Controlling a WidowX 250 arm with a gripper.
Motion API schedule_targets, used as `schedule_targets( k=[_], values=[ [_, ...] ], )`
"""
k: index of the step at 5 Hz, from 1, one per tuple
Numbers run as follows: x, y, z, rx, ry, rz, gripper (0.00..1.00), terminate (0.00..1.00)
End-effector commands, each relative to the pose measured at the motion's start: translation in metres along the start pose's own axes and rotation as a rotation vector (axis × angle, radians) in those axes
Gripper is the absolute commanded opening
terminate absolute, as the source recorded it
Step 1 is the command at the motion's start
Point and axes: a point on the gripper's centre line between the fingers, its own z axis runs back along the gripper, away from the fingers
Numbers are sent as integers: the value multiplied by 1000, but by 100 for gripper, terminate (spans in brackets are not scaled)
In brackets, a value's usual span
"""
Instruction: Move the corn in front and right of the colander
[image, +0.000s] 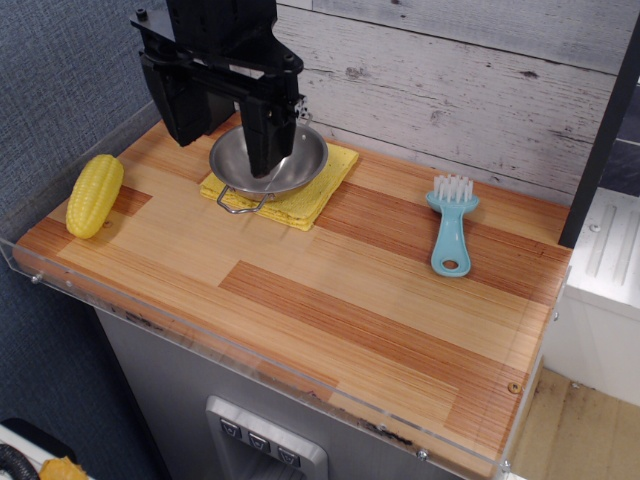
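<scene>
The corn (94, 195) is a bright yellow toy cob lying at the left edge of the wooden table. The colander (285, 170) is a shiny steel bowl with wire loop handles, resting on a flat yellow cloth (310, 200) at the back middle. My black gripper (264, 165) hangs over the colander, its fingers pointing down, the right one seen in front of the bowl and the left one to the left of it. It is well to the right of the corn and holds nothing that I can see. The finger gap is hidden from this angle.
A light blue brush (451, 225) lies on the right side of the table. A clear plastic rim (60, 285) runs along the front and left edges. A plank wall stands behind, a white cabinet (610, 260) to the right.
</scene>
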Motion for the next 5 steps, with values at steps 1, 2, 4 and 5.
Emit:
schedule_targets(
  k=[1, 2, 4, 5],
  values=[
    [0, 0, 0, 0, 0, 0, 100, 0],
    [3, 33, -10, -51, 33, 92, 100, 0],
    [9, 119, -46, -129, 82, 233, 100, 0],
    [19, 158, -64, -81, 5, 220, 100, 0]
  ],
)
